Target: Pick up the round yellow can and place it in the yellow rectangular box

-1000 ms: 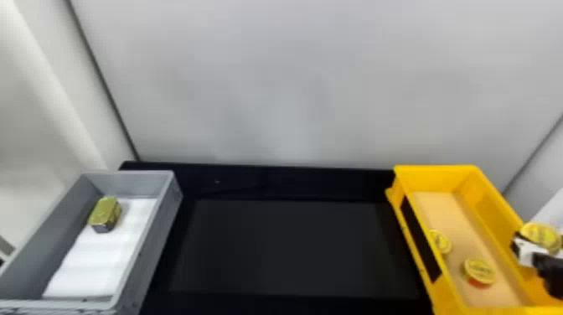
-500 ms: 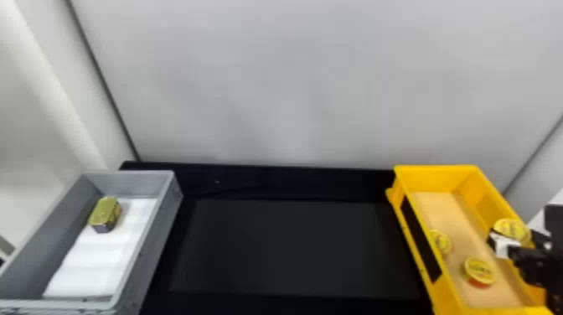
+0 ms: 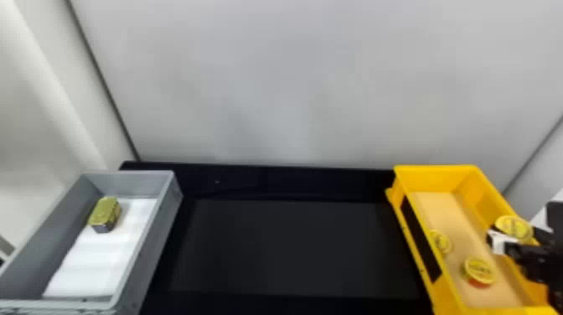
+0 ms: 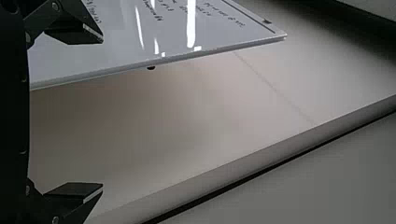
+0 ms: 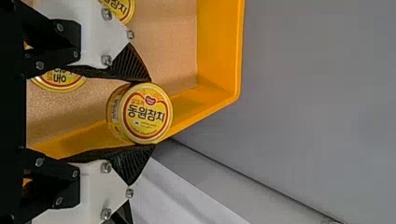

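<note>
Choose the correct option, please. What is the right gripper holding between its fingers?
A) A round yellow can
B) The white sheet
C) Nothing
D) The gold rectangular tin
A: in the right wrist view, the right gripper has a round yellow can between its two fingers, one against each side.

The yellow rectangular box [image 3: 435,178] at right is smooth plastic, its tan liner [image 3: 437,207] matt and speckled. At left, the grey bin [image 3: 158,234] is matt plastic. The round yellow can [image 5: 147,113] looks metal; the whiteboard [image 4: 121,46] is smooth and glossy.
</note>
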